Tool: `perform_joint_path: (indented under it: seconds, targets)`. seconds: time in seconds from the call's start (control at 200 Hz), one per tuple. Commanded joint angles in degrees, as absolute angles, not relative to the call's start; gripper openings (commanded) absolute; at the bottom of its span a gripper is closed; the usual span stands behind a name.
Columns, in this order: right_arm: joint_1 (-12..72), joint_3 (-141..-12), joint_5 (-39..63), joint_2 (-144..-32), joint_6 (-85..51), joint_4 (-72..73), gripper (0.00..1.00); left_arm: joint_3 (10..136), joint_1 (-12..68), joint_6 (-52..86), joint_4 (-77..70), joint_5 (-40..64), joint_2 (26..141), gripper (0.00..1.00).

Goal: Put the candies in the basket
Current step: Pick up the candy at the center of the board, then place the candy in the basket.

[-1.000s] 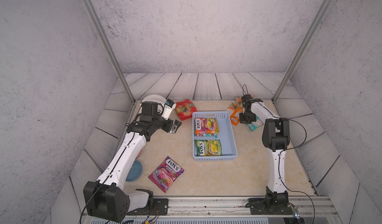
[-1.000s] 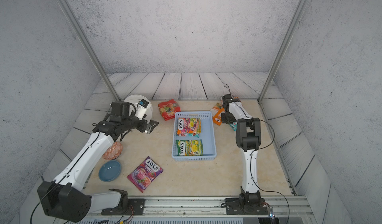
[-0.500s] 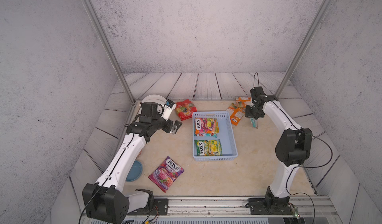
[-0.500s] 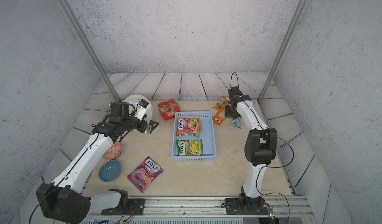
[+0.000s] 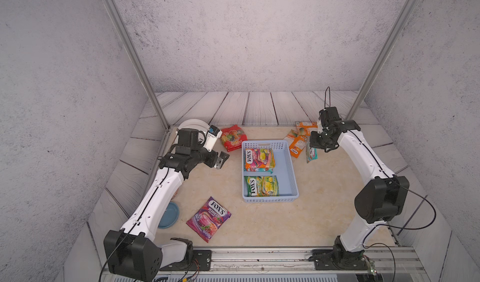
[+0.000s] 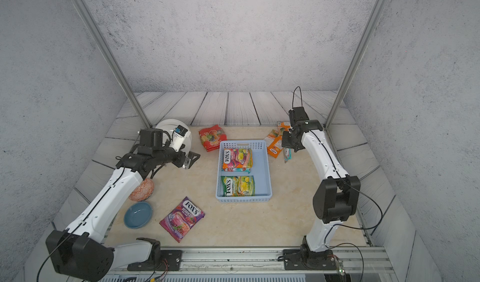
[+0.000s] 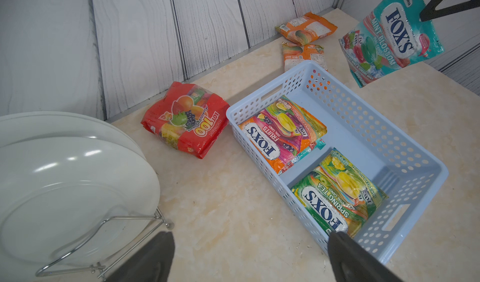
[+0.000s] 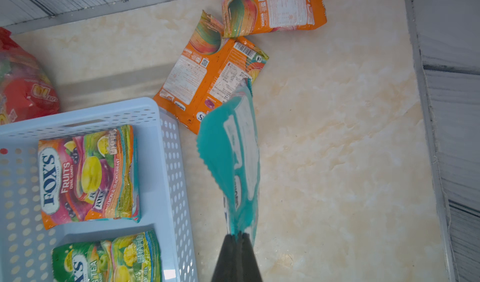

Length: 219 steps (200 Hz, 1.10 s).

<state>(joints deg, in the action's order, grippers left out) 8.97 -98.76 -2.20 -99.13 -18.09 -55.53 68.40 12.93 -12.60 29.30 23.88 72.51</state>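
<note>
Our right gripper (image 8: 240, 237) is pressed together on the top edge of a teal bag (image 8: 231, 150). The bag hangs down from it in the air. It is off the table, just beside the far right corner of the basket (image 5: 285, 171), but not over it. An orange bag (image 5: 296, 143) lies on the table close by it. Another orange bag (image 5: 306, 125) lies a bit farther back, by the wall.

Our left gripper (image 5: 220, 160) is spread wide and holds nothing. It hangs over the table to the left of the basket, with a gap between them.

Three bags lie flat in the basket. The fruits bag (image 5: 259, 159) is in the far half, and the green bag (image 5: 262, 186) is in the near half.

A red bag (image 5: 232, 137) lies on the table by the far left corner of the basket. A purple bag (image 5: 208, 218) lies alone near the front, well away from the basket.

A white plate (image 7: 78, 169) stands in a wire rack at the far left. A blue bowl (image 6: 138, 214) sits near the front left.
</note>
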Motion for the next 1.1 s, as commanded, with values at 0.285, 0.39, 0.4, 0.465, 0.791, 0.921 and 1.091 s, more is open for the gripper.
perform_joint_path:
  seconds: [0.285,0.39,0.4,0.465,0.791,0.921,1.091]
  targets:
    - [11.9,-98.6,4.1,-86.2,-20.0,-58.8,0.0,68.6,13.0,-12.9,28.8,24.9,74.4,0.98]
    - [12.8,-100.1,6.4,-84.8,-20.7,-60.0,0.0,69.4,12.9,-12.8,29.5,24.5,74.6,0.98]
    - [13.0,-100.1,6.6,-84.6,-20.8,-60.0,0.0,69.2,12.9,-12.8,29.5,24.5,74.6,0.98]
    - [13.8,-99.9,7.5,-83.6,-21.1,-59.6,0.0,68.5,12.9,-13.0,28.7,24.5,74.9,0.98]
    - [20.3,-102.5,12.5,-83.3,-21.9,-60.4,0.0,68.9,12.9,-12.9,28.9,24.9,75.1,0.98]
    - [23.3,-102.2,14.4,-84.6,-22.0,-61.5,0.0,69.5,12.7,-12.8,29.8,24.5,74.7,0.98]
    - [26.3,-98.8,14.2,-85.7,-21.9,-61.0,0.0,69.3,12.7,-12.7,29.4,25.2,74.7,0.98]
